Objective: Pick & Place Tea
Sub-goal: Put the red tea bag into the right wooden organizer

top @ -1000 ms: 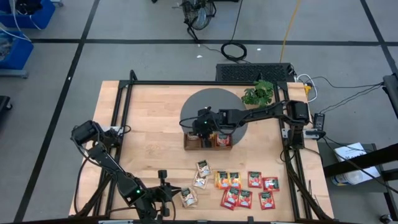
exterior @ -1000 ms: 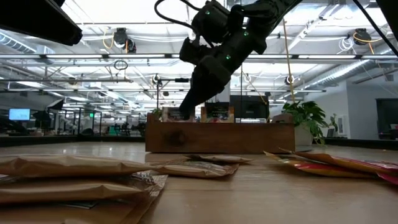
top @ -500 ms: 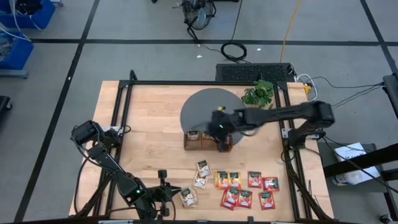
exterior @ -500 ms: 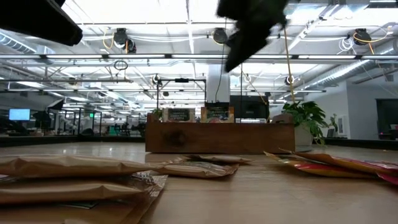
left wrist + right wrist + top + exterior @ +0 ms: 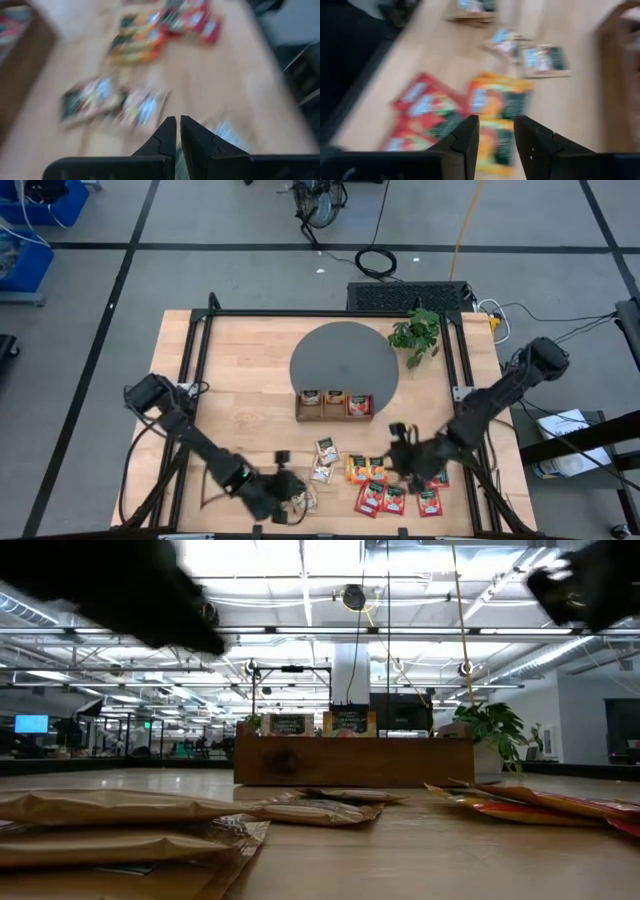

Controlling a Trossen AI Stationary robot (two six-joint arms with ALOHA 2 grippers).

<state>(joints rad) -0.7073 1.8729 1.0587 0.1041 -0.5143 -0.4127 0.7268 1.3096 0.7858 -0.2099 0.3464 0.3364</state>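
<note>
The right gripper (image 5: pixel 403 452), fingers parted and empty, has swung from the wooden tray (image 5: pixel 335 416) to the tea sachets (image 5: pixel 375 480) along the near edge, likely to fetch another. The left gripper (image 5: pixel 292 502), fingers nearly together, has shifted toward the beige sachets (image 5: pixel 322 460).

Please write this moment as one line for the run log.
left pincer: shut, over beige-green sachets | right pincer: open, over orange-yellow sachets | wooden tray: three slots filled
</note>
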